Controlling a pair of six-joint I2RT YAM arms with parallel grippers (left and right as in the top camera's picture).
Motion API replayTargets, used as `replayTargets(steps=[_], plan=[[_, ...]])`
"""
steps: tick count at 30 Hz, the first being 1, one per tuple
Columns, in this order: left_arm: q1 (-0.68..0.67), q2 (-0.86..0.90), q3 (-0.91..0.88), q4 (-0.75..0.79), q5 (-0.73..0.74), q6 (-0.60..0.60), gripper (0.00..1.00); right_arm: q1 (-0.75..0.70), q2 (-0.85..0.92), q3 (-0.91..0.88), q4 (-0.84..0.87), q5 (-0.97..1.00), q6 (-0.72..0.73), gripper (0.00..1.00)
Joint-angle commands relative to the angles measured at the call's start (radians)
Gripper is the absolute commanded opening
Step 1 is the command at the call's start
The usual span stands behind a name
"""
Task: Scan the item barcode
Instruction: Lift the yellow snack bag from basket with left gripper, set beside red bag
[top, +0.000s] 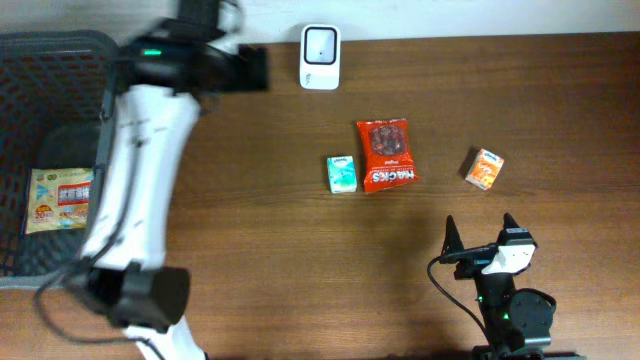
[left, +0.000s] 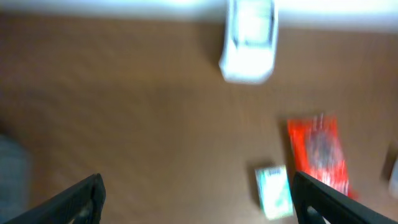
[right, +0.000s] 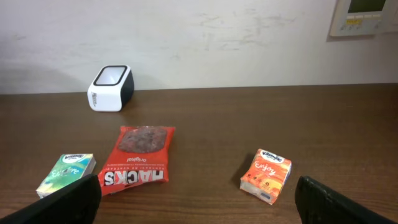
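The white barcode scanner (top: 320, 57) stands at the table's far edge; it also shows as the scanner (left: 249, 43) and the scanner (right: 111, 88). Three items lie mid-table: a red Hacks bag (top: 385, 155), a green tissue pack (top: 342, 173) and an orange tissue pack (top: 484, 168). My left gripper (top: 252, 69) hovers left of the scanner, open and empty; its view is blurred, with both fingers (left: 81, 199) wide apart. My right gripper (top: 480, 238) rests near the front edge, open and empty, facing the orange pack (right: 266, 175) and red bag (right: 138, 158).
A dark mesh basket (top: 60, 60) fills the left side, with a yellow snack packet (top: 60, 200) lying in it. My left arm (top: 140, 170) stretches along the basket's right rim. A wall panel (right: 367, 15) hangs behind the table.
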Motion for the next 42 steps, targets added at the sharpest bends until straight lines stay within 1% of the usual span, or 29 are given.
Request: replayTargets(steps=[1,2,3,4,6,7,8,12,13,14,17,20,21,22,23,24,25,26,28,30,31,33,35,36,37,38,39,40,42], plan=[[0.252,-0.141,0.128,-0.004,-0.021,-0.027,1.0,-0.006,-0.007,-0.007,-0.003,0.005,0.008,0.99],[0.398,-0.157,0.128,-0.046,-0.074,-0.156,0.99,-0.006,-0.007,-0.007,-0.003,0.005,0.008,0.99],[0.494,-0.154,0.127,-0.101,-0.097,-0.248,0.99,-0.006,-0.007,-0.007,-0.003,0.005,0.008,0.99],[0.563,-0.145,0.117,-0.14,-0.1,-0.286,0.99,-0.006,-0.006,-0.007,-0.003,0.005,0.008,0.99],[0.697,-0.104,0.061,-0.181,-0.103,-0.287,0.99,-0.006,-0.007,-0.007,-0.003,0.005,0.008,0.99],[0.742,-0.075,0.004,-0.175,-0.103,-0.303,0.99,-0.006,-0.007,-0.007,-0.003,0.005,0.008,0.99],[0.764,-0.043,-0.069,-0.152,-0.103,-0.325,0.99,-0.006,-0.007,-0.007,-0.003,0.005,0.008,0.99],[0.767,0.067,-0.321,-0.023,-0.122,-0.338,0.99,-0.006,-0.007,-0.007,-0.003,0.005,0.008,0.99],[0.767,0.098,-0.386,0.005,-0.142,-0.412,0.99,-0.006,-0.007,-0.007,-0.003,0.005,0.008,0.99],[0.767,0.122,-0.421,0.027,-0.151,-0.449,0.99,-0.006,-0.007,-0.007,-0.003,0.005,0.008,0.99],[0.767,0.166,-0.515,0.172,-0.148,-0.452,0.98,-0.006,-0.007,-0.007,-0.003,0.005,0.008,0.99],[0.767,0.236,-0.524,0.188,-0.106,-0.434,0.99,-0.006,-0.007,-0.007,-0.003,0.005,0.008,0.99],[0.767,0.262,-0.524,0.188,-0.111,-0.418,0.94,-0.006,-0.007,-0.007,-0.003,0.005,0.008,0.99],[0.767,0.286,-0.524,0.201,-0.11,-0.346,0.77,-0.006,-0.007,-0.007,-0.003,0.005,0.008,0.99],[0.767,0.296,-0.524,0.203,-0.111,-0.279,0.66,-0.006,-0.006,-0.007,-0.003,0.005,0.008,0.99],[0.767,0.296,-0.523,0.202,-0.11,-0.236,0.37,-0.006,-0.007,-0.007,-0.003,0.005,0.008,0.99],[0.767,0.289,-0.516,0.187,-0.11,-0.237,0.03,-0.006,-0.007,-0.007,-0.003,0.005,0.008,0.99],[0.767,0.274,-0.49,0.158,-0.108,-0.238,0.0,-0.006,-0.007,-0.007,-0.003,0.005,0.008,0.99],[0.767,0.235,-0.402,0.082,-0.098,-0.238,0.0,-0.006,-0.007,-0.007,-0.003,0.005,0.008,0.99],[0.767,0.135,-0.204,-0.016,0.002,-0.238,0.0,-0.006,-0.007,-0.007,-0.003,0.005,0.008,0.98],[0.767,0.076,-0.116,-0.038,0.048,-0.238,0.0,-0.006,-0.007,-0.007,-0.003,0.005,0.008,0.99],[0.766,-0.024,-0.021,-0.037,0.065,-0.238,0.0,-0.006,-0.007,-0.007,-0.003,0.005,0.008,0.99],[0.759,-0.154,0.027,-0.027,0.144,-0.237,0.0,-0.006,-0.007,-0.007,-0.003,0.005,0.008,0.99],[0.728,-0.238,0.027,-0.009,0.255,-0.237,0.0,-0.006,-0.007,-0.007,-0.003,0.005,0.008,0.99],[0.663,-0.286,0.027,0.031,0.405,-0.18,0.0,-0.006,-0.007,-0.007,-0.003,0.005,0.008,0.99],[0.58,-0.302,0.027,0.06,0.504,-0.105,0.0,-0.006,-0.007,-0.007,-0.003,0.005,0.008,0.99],[0.506,-0.303,0.026,0.069,0.492,-0.073,0.0,-0.006,-0.007,-0.007,-0.003,0.005,0.008,0.99],[0.333,-0.279,0.026,0.067,0.403,-0.026,0.0,-0.006,-0.007,-0.007,-0.003,0.005,0.008,0.99],[0.169,-0.224,0.026,0.06,0.348,0.045,0.0,-0.006,-0.007,-0.007,-0.003,0.005,0.008,0.99]])
